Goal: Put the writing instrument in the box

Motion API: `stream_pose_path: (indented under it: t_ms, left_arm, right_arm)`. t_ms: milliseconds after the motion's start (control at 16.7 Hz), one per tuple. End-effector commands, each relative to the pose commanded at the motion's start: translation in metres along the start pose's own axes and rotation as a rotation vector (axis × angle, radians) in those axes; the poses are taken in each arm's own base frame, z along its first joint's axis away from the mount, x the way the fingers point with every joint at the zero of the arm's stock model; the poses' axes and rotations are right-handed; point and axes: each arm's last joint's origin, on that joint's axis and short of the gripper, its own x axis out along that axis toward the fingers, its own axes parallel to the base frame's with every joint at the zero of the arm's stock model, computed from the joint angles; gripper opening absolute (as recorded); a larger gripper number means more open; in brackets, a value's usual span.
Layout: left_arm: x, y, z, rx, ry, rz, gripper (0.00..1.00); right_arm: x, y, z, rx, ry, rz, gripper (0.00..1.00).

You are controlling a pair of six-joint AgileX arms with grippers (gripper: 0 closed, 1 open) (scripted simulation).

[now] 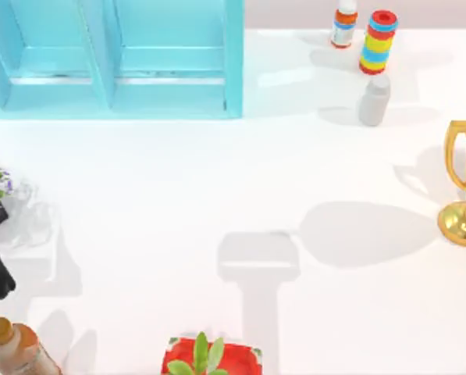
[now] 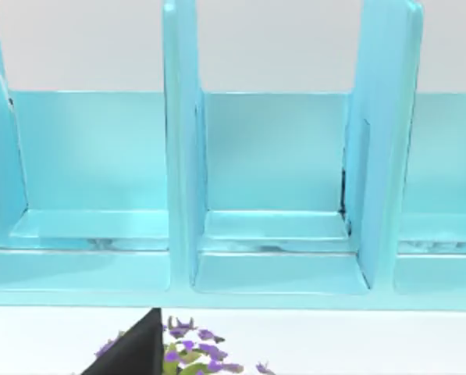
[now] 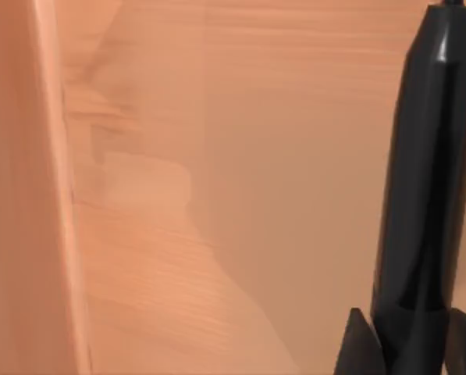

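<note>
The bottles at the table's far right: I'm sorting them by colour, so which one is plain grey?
The grey bottle, nearest the front of the three. The small bottle has orange and blue bands, and the striped cylinder is multicoloured.

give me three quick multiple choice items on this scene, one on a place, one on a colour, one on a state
1. Where on the table does the gold trophy stand?
A. left side
B. right side
C. middle

2. What colour is the compartment rack?
A. turquoise
B. red
C. black

3. How is the pen?
A. lying on the table
B. held in the right tool
C. standing in the rack

Answers: 1 B, it stands at the top view's right edge; 2 A, every wall is turquoise; 3 B, the tool's fingers flank the pen before a wooden surface.
</note>
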Motion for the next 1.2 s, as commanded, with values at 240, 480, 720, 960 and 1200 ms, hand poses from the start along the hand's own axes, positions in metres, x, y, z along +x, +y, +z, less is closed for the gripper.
stream_pose_path:
  t_ms: [240, 480, 720, 960, 1200]
  left_arm:
    - [0.0000, 0.0000, 0.0000, 0.000, 0.000, 0.000, 1.00]
    - [0.0000, 0.0000, 0.0000, 0.000, 0.000, 0.000, 1.00]
    - [0.0000, 0.0000, 0.0000, 0.000, 0.000, 0.000, 1.00]
    - [0.0000, 0.0000, 0.0000, 0.000, 0.000, 0.000, 1.00]
    - [0.0000, 0.0000, 0.0000, 0.000, 0.000, 0.000, 1.00]
  right_arm:
    - [0.0066, -0.0027, -0.0009, 0.008, -0.008, -0.010, 0.00]
    - [0.0066, -0.0027, -0.0009, 0.008, -0.008, -0.010, 0.15]
    - [0.0066, -0.0027, -0.0009, 0.008, -0.008, -0.010, 0.45]
    - [0.0066, -0.0027, -0.0009, 0.008, -0.008, -0.010, 0.75]
    - [0.0066, -0.0027, -0.0009, 0.008, -0.008, -0.010, 1.00]
